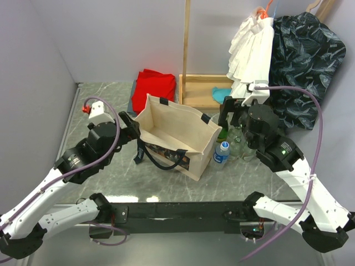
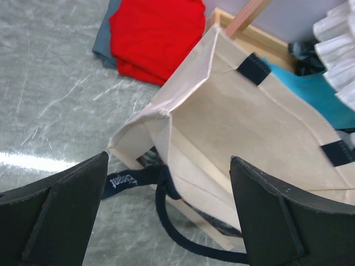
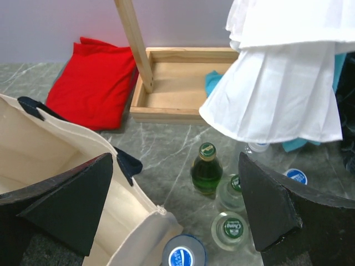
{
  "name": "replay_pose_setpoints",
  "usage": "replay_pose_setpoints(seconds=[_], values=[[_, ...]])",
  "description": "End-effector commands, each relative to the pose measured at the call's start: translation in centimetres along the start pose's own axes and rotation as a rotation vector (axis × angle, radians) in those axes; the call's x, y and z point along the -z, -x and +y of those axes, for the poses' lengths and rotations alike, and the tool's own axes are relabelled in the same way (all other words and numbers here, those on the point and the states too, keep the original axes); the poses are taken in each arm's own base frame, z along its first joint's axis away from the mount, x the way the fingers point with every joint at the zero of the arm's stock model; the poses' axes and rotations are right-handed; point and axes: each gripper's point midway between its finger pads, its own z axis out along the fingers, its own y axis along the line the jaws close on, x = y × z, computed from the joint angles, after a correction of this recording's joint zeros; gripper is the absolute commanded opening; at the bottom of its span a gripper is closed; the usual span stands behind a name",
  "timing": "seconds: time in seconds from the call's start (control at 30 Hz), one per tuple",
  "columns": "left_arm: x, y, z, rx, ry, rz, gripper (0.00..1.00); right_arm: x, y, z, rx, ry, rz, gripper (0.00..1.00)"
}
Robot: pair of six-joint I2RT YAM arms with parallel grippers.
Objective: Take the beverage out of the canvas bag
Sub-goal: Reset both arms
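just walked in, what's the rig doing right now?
Two arms are working around a canvas bag that stands open mid-table. The left gripper is open at the bag's left end. The right gripper is open above a few bottles standing just right of the bag. Neither holds anything. What shows of the bag's inside looks empty, so the drinks seem to be out.

Grey marbled table (image 1: 102, 180) carries the canvas bag (image 1: 178, 132), bottles (image 1: 222, 151), red cloth (image 1: 155, 88) and wooden tray (image 1: 201, 92)
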Motion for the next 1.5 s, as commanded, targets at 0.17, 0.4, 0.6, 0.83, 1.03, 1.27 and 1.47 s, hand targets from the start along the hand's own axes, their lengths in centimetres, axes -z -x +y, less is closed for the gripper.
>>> replay_pose_setpoints(seconds=[0.17, 0.4, 0.6, 0.83, 1.03, 1.27, 1.47], values=[[0.9, 4.7, -0.8, 0.010, 0.005, -0.138, 0.96, 0.0, 3.6, 1.6, -0.009, 0.064, -0.065, 1.00], [0.5, 4.8, 1.1, 0.003, 0.089, -0.187, 0.96, -0.3, 4.5, -0.4, -0.077, -0.068, -0.122, 1.00], [0.3, 5.2, 3.7, -0.034, 0.216, -0.260, 0.96, 1.0, 1.6, -4.0, -0.161, -0.186, -0.192, 1.00], [0.6, 6.5, 5.1, -0.099, 0.299, -0.327, 0.96, 2.5, -1.7, -7.5, -0.181, -0.293, -0.226, 1.00], [0.4, 6.6, 5.4, -0.076, 0.336, -0.348, 0.96, 1.8, -1.5, -7.4, -0.198, -0.268, -0.203, 1.00], [-1.1, 5.0, 5.3, -0.129, 0.367, -0.300, 0.96, -0.1, -3.6, -10.0, -0.196, -0.331, -0.109, 1.00], [-2.0, 4.8, 4.5, -0.121, 0.277, -0.262, 0.96, 0.0, -2.5, -10.8, -0.217, -0.315, -0.126, 1.00]])
